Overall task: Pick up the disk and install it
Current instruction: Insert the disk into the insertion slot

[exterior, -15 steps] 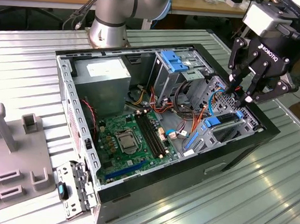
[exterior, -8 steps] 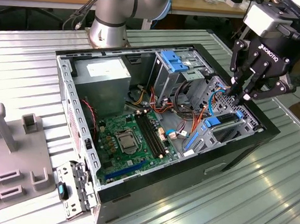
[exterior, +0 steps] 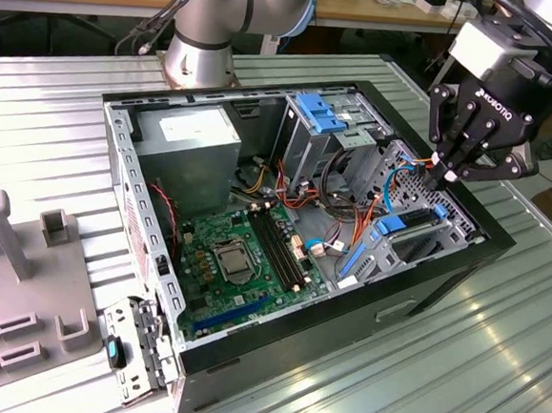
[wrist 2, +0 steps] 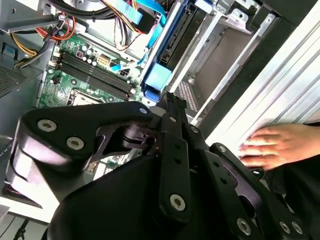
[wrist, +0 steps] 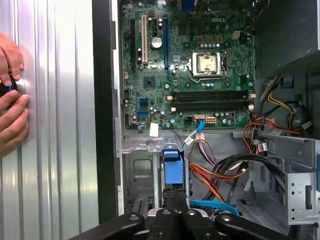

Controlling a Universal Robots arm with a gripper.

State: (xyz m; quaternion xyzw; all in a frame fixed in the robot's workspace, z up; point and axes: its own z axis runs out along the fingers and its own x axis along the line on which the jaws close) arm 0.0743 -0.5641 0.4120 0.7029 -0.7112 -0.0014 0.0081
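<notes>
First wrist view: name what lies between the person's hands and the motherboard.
In the first wrist view, ribbed metal tabletop runs from the hands to the case's black side wall; the motherboard begins just past it.

The tool [exterior: 441, 174] hangs tilted, fingers [wrist: 169, 202] pressed together.

Cables [exterior: 359, 223] crowd the case [exterior: 417, 292] beside the gripper [exterior: 441, 176], while room over the motherboard [exterior: 243, 257] stands free.

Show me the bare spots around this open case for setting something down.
Free: ribbed table along the black case wall, exterior view's lower right, and beyond the grey fixture. Crowded: cables and drive bay under the gripper; a person's hands rest on the table.
</notes>
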